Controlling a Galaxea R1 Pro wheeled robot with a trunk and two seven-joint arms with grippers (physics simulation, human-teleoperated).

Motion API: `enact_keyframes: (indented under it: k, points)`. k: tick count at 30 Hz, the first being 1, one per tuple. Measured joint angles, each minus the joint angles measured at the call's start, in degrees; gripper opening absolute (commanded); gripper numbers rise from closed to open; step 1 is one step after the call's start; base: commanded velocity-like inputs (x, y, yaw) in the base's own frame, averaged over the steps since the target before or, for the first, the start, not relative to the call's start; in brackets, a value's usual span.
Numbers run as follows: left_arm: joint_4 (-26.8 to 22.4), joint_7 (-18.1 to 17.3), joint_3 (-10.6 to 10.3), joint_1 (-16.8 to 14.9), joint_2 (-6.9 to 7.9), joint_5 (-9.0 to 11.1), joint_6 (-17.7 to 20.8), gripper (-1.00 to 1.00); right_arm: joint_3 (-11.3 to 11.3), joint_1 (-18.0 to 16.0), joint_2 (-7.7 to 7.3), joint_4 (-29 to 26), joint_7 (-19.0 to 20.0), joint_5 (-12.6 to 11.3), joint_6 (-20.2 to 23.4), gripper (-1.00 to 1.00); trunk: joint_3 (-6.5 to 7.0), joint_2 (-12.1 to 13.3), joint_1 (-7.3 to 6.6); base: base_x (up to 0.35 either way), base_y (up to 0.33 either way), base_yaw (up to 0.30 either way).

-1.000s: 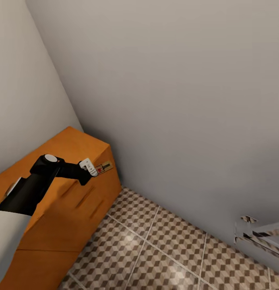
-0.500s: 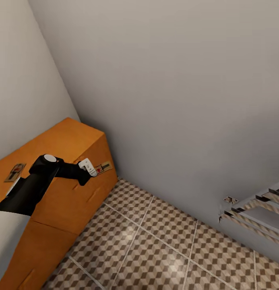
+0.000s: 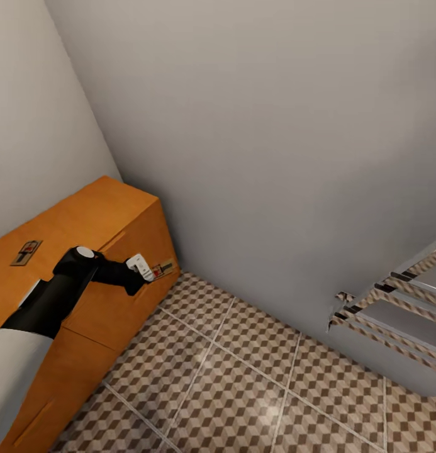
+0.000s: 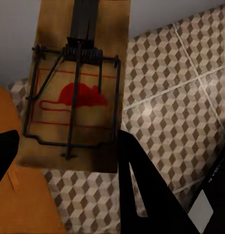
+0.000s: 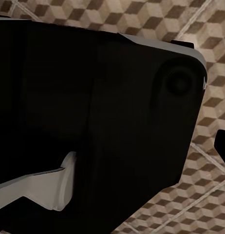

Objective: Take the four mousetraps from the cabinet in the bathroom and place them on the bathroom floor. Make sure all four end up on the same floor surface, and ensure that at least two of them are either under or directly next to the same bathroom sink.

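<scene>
My left gripper [image 3: 148,269] is shut on a mousetrap [image 3: 162,268], a tan board with dark wire and a red mouse print. It holds the trap in the air beside the cabinet's [image 3: 98,220] end, above the bathroom floor [image 3: 243,377]. In the left wrist view the mousetrap [image 4: 76,97] sits between the dark fingers [image 4: 141,195], with tiles [image 4: 180,97] beyond it. A second mousetrap [image 3: 26,251] lies flat on the cabinet top at the left. The bathroom sink is out of view. In the right wrist view a dark part of the robot [image 5: 103,107] hangs over the tiles [image 5: 210,29].
Grey walls meet in a corner behind the cabinet. A chrome slatted rack [image 3: 387,302] juts from the wall at the right, above the floor. Open tiled floor lies between the cabinet and the rack.
The camera has moved. The cabinet has slid left in the picture, the mousetrap on its top has come into view, and more of the rack shows. The left gripper still holds its trap.
</scene>
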Motion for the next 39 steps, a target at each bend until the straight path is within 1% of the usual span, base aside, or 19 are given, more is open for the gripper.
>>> enact_keyframes:
  k: [2,3,4,6,8,9,13,15,18,19,21,23,27,28,29,33,35,37,39]
  points:
    - [2.6,0.1,-0.6,0.1,-0.22,0.0,-0.2,-1.0,0.0,0.0,-0.01,0.0,0.0,0.0,0.0,1.0,0.0,0.0,0.0,-0.004,-0.002,0.0]
    - [5.5,0.2,-1.2,0.2,-0.69,0.0,-0.6,-1.0,0.0,0.0,-0.02,0.0,0.0,0.0,0.0,1.0,0.0,0.0,0.0,-0.002,-0.001,0.0]
    - [6.7,0.2,-1.4,0.2,-0.94,0.0,-1.0,-1.0,0.0,0.0,-0.02,0.0,-0.1,0.0,-0.1,1.0,0.0,0.0,0.0,-0.001,-0.001,0.0]
    - [13.4,0.5,-1.8,0.5,-2.65,0.1,-4.7,-1.0,0.0,0.0,-0.05,-0.1,-0.1,0.1,-0.2,1.0,0.0,0.0,0.0,0.0,0.0,0.0]
    - [20.1,2.6,-1.9,0.6,-4.25,0.2,-10.0,-1.0,0.0,0.0,-0.09,-0.1,-0.1,0.0,-0.3,1.0,-0.01,0.0,0.0,0.0,0.0,0.0]
    - [22.0,3.5,-1.9,0.6,-4.68,0.2,-11.4,-1.0,0.0,0.0,-0.09,-0.1,-0.1,0.0,-0.3,1.0,0.0,0.0,0.0,0.0,0.0,0.0]
    - [37.2,11.8,-1.9,0.6,-8.05,0.5,-20.7,-1.0,0.0,0.0,-0.16,-0.3,-0.1,0.0,-0.4,1.0,-0.01,0.0,0.0,0.0,0.0,0.0]
    - [47.6,16.8,-2.1,0.6,-9.84,1.1,-26.8,-1.0,0.0,0.0,-0.28,-0.3,-0.2,-0.1,-0.9,1.0,-0.01,0.0,0.0,0.0,0.0,0.0]
    - [59.8,24.7,-2.1,0.6,-11.84,3.3,-35.2,-1.0,-0.1,0.0,-0.29,-0.3,-0.2,-0.1,-2.8,1.0,-0.01,0.0,0.0,0.0,0.0,0.0]
    - [62.9,27.1,-1.7,0.6,-12.31,4.0,-37.2,-1.0,-0.1,0.0,-0.29,-0.3,-0.2,-0.1,-3.3,1.0,-0.01,0.0,0.0,0.0,0.0,0.0]
    - [67.8,30.8,-1.9,0.6,-12.76,6.3,-39.5,-1.0,-0.1,0.0,-0.33,-0.4,-0.2,-0.1,-4.0,1.0,-0.01,0.0,0.0,0.0,0.0,0.0]
    - [70.6,32.4,-1.8,0.7,-12.76,8.1,-40.5,-1.0,-0.1,0.0,-0.36,-0.7,-0.3,-0.1,-4.2,1.0,-0.01,0.0,-0.01,0.0,0.0,0.0]
    - [72.6,35.1,-1.8,2.0,-12.68,11.4,-42.1,-1.0,-0.3,0.0,-0.98,-1.2,-0.4,-0.1,-5.1,1.0,-0.01,0.0,-0.01,0.0,0.0,0.0]
    - [72.9,37.7,-1.9,3.3,-12.63,12.1,-43.2,-1.0,-0.3,0.0,-1.32,-1.3,-0.5,-0.1,-6.1,1.0,-0.01,0.0,-0.01,0.0,0.0,0.0]
    - [73.0,38.9,-1.7,3.9,-12.62,12.4,-43.6,-1.0,-0.3,0.0,-1.44,-1.3,-0.5,-0.1,-6.4,1.0,-0.01,0.0,-0.01,0.0,0.0,0.0]
    - [73.3,48.8,-1.8,7.7,-12.66,13.3,-46.0,-1.0,-0.4,0.0,-1.87,-2.5,-0.8,0.0,-7.4,1.0,-0.01,0.0,-0.01,0.0,0.0,0.0]
    - [73.3,51.8,-1.8,9.4,-12.62,13.4,-49.0,-1.0,-0.4,0.0,-2.07,-3.5,-1.4,0.0,-7.5,1.0,-0.01,0.0,-0.01,0.0,0.0,0.0]
    - [73.4,53.7,-1.7,11.0,-12.57,13.6,-53.5,-1.0,-0.5,0.0,-2.84,-5.1,-2.0,0.0,-7.5,1.0,-0.01,0.0,-0.01,0.0,0.0,0.0]
    - [73.4,55.0,-1.8,12.8,-12.41,14.9,-57.8,-1.0,-0.5,0.0,-3.76,-6.8,-2.4,-0.1,-7.4,1.0,-0.01,0.0,-0.01,0.0,0.0,0.0]
